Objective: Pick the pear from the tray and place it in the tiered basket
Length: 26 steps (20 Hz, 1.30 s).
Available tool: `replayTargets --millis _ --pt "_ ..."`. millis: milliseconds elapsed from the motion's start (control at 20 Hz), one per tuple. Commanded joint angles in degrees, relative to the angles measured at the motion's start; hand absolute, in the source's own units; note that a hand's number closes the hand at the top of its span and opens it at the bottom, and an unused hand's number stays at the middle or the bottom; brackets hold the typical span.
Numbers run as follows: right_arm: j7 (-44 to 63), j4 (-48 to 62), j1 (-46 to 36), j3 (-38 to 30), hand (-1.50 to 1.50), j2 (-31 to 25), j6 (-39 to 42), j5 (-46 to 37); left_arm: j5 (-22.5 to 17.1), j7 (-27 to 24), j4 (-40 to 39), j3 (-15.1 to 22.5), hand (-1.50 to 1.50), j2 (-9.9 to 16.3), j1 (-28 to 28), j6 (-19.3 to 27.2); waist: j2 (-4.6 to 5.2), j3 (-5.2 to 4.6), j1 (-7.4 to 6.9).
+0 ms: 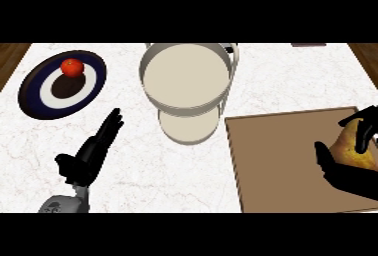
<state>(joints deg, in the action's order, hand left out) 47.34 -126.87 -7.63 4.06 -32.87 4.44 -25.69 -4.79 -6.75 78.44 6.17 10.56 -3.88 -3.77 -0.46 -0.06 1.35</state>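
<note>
The right robot hand [353, 161] is wrapped around the pear [353, 150], fingers curled over its top and thumb on the near side, right out at the far right edge of the brown tray [288, 160]. The pear is mottled yellow-brown, and the hand hides a good part of it. Whether it sits on the tray or is already lifted clear, I cannot tell from this angle.

Now, how will it handle? My read: a pear is light, firm and smooth-skinned, with a fat belly and a narrow neck. The belly is the place to hold it, and that looks to be where the fingers are. Grab the neck and it could slip or swing.

Over to the left of that hand, across the tray and well apart, stands the tiered basket [188, 75], two pale round tiers stacked, the bigger one on top. That is the target, and it means a long sweep left and away.

The left robot hand [92, 150] rests open over the white marble worktop [148, 165], fingers straight, holding nothing. Beyond it sits a dark blue plate [37, 100] carrying a red fruit [71, 66].
</note>
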Motion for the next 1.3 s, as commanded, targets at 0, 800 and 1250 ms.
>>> replayTargets --millis 0,800,1250 --pt "6.8 -2.2 -8.6 -2.6 1.50 0.4 4.5 3.2 -0.8 3.2 4.6 -0.5 0.00 1.1 0.5 -1.3 0.37 0.02 -1.73" --pt "21.3 32.7 -54.1 4.5 1.50 15.1 4.3 -0.5 2.3 2.9 -2.2 0.3 0.00 -2.4 -5.4 0.3 0.58 -0.04 -2.45" --pt "8.1 60.7 -62.5 3.6 1.50 25.1 -3.8 -5.7 0.6 4.7 2.1 -0.5 0.00 -1.4 -3.6 -1.6 0.76 0.02 -3.39"
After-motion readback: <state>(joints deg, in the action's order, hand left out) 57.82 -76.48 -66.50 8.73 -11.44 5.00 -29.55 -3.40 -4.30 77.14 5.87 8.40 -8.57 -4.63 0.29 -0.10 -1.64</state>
